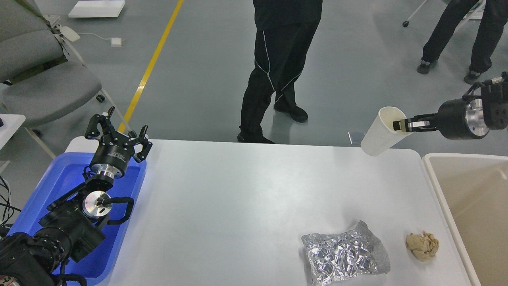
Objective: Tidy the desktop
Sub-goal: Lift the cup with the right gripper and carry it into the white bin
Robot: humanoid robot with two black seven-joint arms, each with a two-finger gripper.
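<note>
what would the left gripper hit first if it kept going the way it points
Probably nothing: the left gripper, open and empty over the blue tray, points up and away past the desktop's far left corner. Only floor lies beyond, though depth is unclear.

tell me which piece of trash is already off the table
The white paper cup, gripped at its rim by the right gripper. The foil wrapper and crumpled paper ball lie on the desktop.

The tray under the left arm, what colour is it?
Bright blue plastic tray, clearest in the head view.

No text, label, brand or number can be read anywhere.
</note>
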